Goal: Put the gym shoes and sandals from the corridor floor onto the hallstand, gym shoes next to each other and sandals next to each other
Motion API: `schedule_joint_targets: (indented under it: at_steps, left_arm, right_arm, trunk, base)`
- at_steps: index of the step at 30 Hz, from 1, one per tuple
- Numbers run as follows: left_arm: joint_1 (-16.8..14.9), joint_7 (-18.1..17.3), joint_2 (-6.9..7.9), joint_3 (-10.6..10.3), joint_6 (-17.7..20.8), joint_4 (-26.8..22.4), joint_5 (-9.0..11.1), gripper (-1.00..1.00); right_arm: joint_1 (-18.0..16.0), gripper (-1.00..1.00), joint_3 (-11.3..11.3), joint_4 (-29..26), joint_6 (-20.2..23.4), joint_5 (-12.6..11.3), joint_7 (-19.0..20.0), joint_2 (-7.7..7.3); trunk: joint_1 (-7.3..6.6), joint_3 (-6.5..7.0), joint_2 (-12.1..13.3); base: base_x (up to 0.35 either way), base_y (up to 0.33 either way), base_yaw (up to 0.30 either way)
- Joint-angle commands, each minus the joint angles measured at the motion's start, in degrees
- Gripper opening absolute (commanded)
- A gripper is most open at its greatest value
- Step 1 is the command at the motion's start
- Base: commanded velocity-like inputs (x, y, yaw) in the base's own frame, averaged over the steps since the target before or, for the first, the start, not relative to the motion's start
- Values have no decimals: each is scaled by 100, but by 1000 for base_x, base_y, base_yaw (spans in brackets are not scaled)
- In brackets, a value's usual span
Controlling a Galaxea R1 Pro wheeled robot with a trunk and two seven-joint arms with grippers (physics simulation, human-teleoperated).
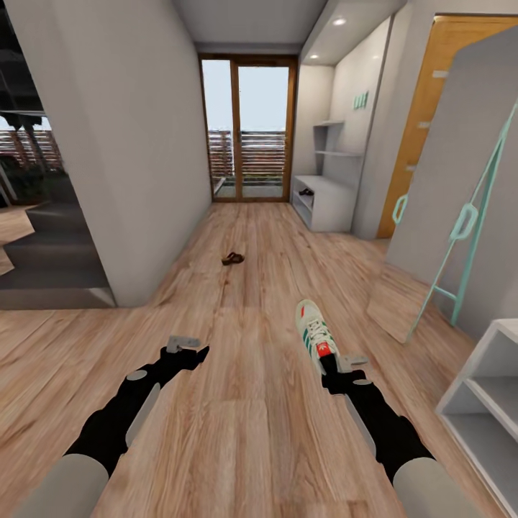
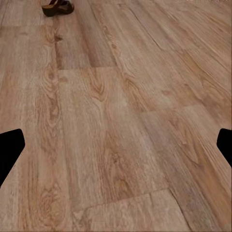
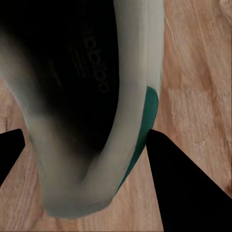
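A white gym shoe (image 1: 314,332) with green stripes and a red-orange patch hangs above the floor, toe pointing away, with my right gripper (image 1: 331,363) shut on its heel end. The right wrist view shows its dark opening and pale rim (image 3: 130,96) between the black fingers (image 3: 183,188). One dark brown sandal (image 1: 232,258) lies on the corridor floor further ahead, also seen as the sandal (image 2: 57,7) in the left wrist view. My left gripper (image 1: 198,352) hovers open over bare planks. The white hallstand (image 1: 327,205) stands at the far right end of the corridor, with a small dark item (image 1: 306,192) on its shelf.
A second white rack (image 1: 485,403) sits close on my right, beside a leaning grey panel with teal shapes (image 1: 464,230). A grey wall corner (image 1: 129,216) juts in on the left. Glass doors (image 1: 248,129) close the corridor's far end.
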Motion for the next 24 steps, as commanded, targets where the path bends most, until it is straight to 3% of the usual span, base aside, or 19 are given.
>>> schedule_joint_targets:
  at_steps: [1, 12, 24]
  left_arm:
    - [-2, 2, 4, -11, 38, -7, 61, 100]
    - [-1, 4, -18, -22, 52, -7, 69, 100]
    - [-1, 10, -187, -36, 55, -7, 70, 100]
  right_arm:
    - [-3, -100, 30, -9, 36, -11, -47, -7]
    - [-4, -100, 36, -8, 36, -21, -40, -8]
    - [-3, -100, 44, -7, 36, -21, -38, -8]
  trunk:
    - [2, -6, -2]
    - [2, -6, -2]
    - [2, -6, -2]
  base:
    - [348, 0, 0]
    - [348, 0, 0]
    - [348, 0, 0]
